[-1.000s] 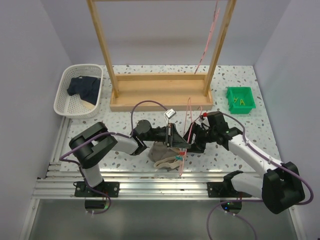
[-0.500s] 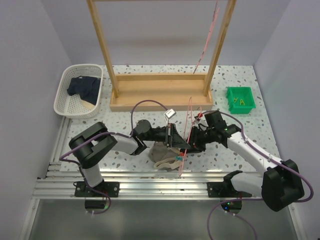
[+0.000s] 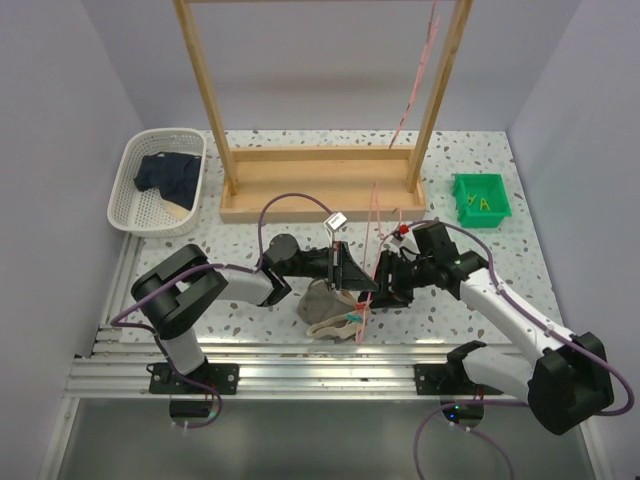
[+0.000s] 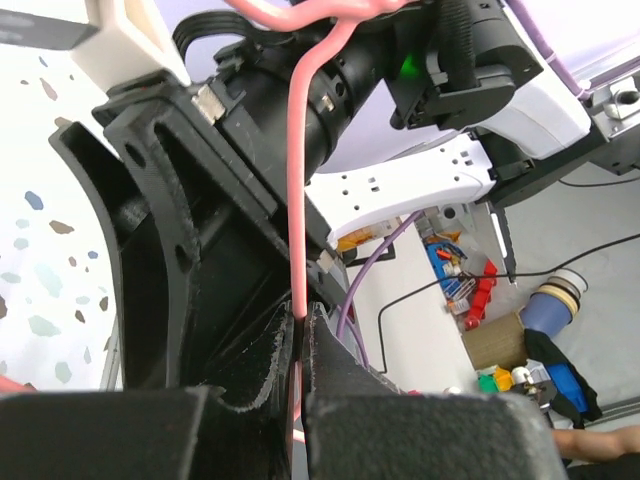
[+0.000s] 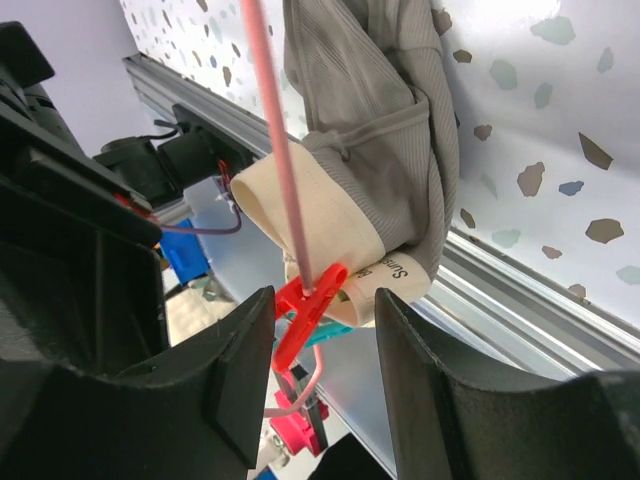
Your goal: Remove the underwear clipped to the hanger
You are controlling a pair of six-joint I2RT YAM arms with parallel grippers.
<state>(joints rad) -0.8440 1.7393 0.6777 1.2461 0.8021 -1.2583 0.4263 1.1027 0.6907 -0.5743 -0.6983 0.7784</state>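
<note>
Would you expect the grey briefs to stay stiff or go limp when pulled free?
Probably limp: the grey briefs bunch in soft folds by the red clip. Likely light too, since a small clip on the thin hanger holds them.

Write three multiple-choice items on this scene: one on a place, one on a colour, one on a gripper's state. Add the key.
1. The navy underwear lies: A) in the white basket B) in a drawer C) on a chair.
2. The clip between the fingers of the right gripper is: A) yellow B) red C) black.
3. The left gripper is: A) wide open B) shut on a sock C) shut on the pink hanger.
Key: 1A, the top view shows it inside; 2B, the right wrist view shows red; 3C, its fingers pinch the pink wire.
</note>
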